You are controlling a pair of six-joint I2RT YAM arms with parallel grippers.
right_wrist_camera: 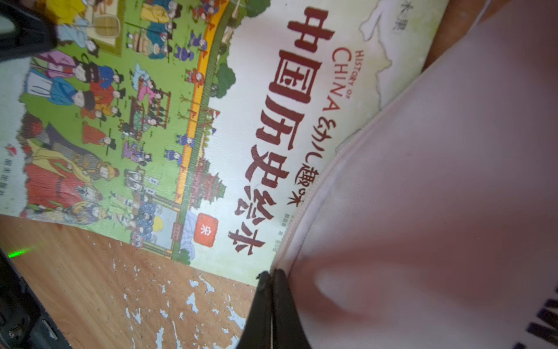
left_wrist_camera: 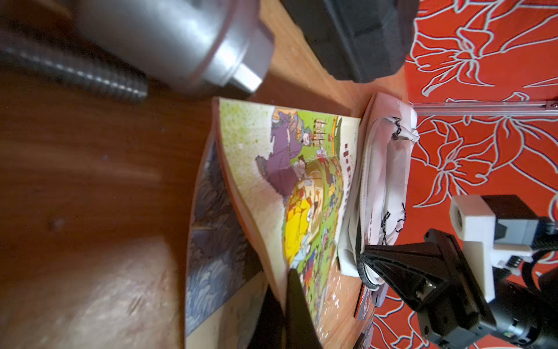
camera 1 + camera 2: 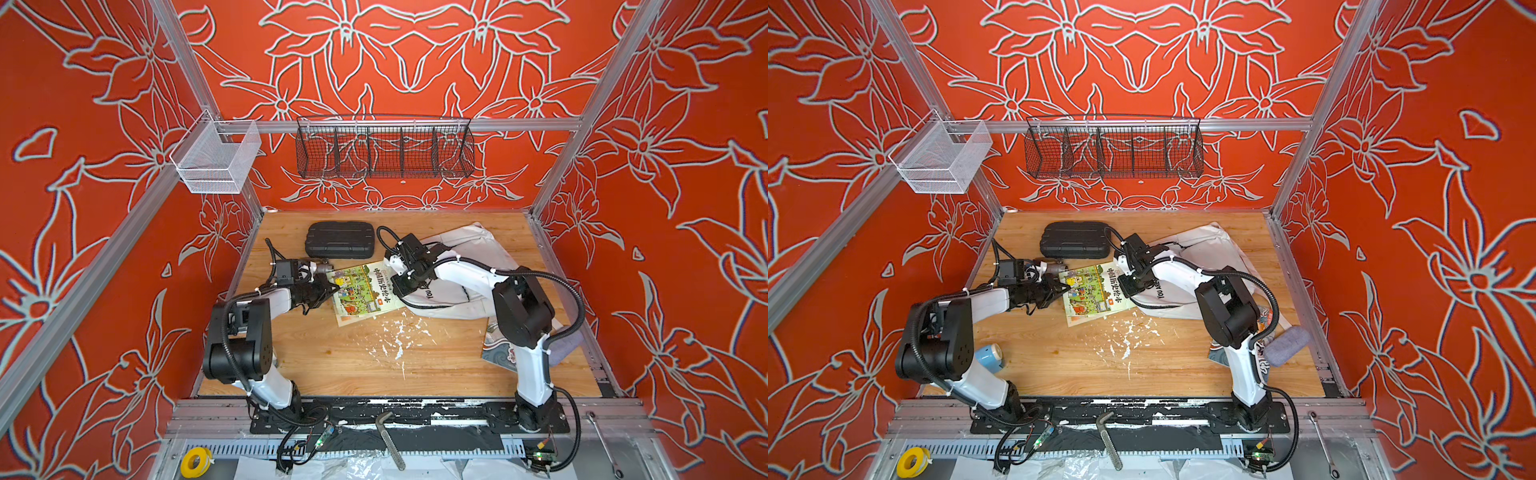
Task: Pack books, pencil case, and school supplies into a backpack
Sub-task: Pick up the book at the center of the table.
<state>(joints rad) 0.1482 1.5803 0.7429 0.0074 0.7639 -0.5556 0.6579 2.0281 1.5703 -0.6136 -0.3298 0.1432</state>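
Book [image 1: 181, 121] titled "HISTORY OF CHINA", backpack [image 1: 422, 181] touching it

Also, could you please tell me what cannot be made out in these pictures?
Blue book: in both top views, mostly behind the right arm.
Pencil sharpener: in a top view, half hidden by the left arm.
Backpack interior: no view looks inside.
Metal fitting: left wrist view, blurred and cut off by the edge.
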